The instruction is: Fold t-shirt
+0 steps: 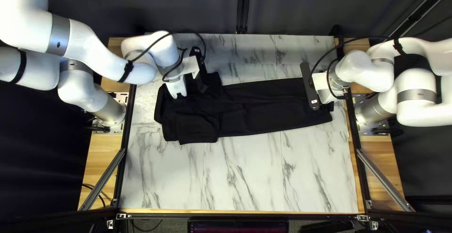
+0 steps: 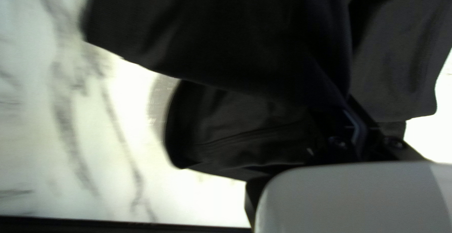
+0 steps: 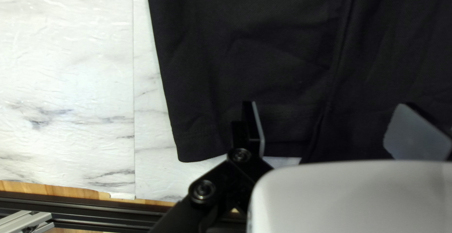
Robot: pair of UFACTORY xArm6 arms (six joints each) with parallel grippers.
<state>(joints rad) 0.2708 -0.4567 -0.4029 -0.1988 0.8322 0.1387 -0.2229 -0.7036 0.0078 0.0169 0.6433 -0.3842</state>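
The black t-shirt (image 1: 268,113) lies lengthwise across the upper half of the table, its left end doubled over in layers. My left gripper (image 1: 199,70) is above that end. In the left wrist view the left gripper (image 2: 349,115) is shut on a gathered bit of the t-shirt (image 2: 226,40), whose cloth slopes up to its fingers. Over the shirt's right end is my right gripper (image 1: 310,86). Seen from its wrist, the right gripper (image 3: 332,127) stands wide open above the t-shirt (image 3: 254,63), close to its end edge, with no cloth pinched.
Bare marble-patterned tabletop (image 1: 245,176) stretches from the shirt to the near edge, with a narrower strip beyond the shirt. Dark rails run along both table sides, and a rail (image 3: 94,214) shows beside the right gripper.
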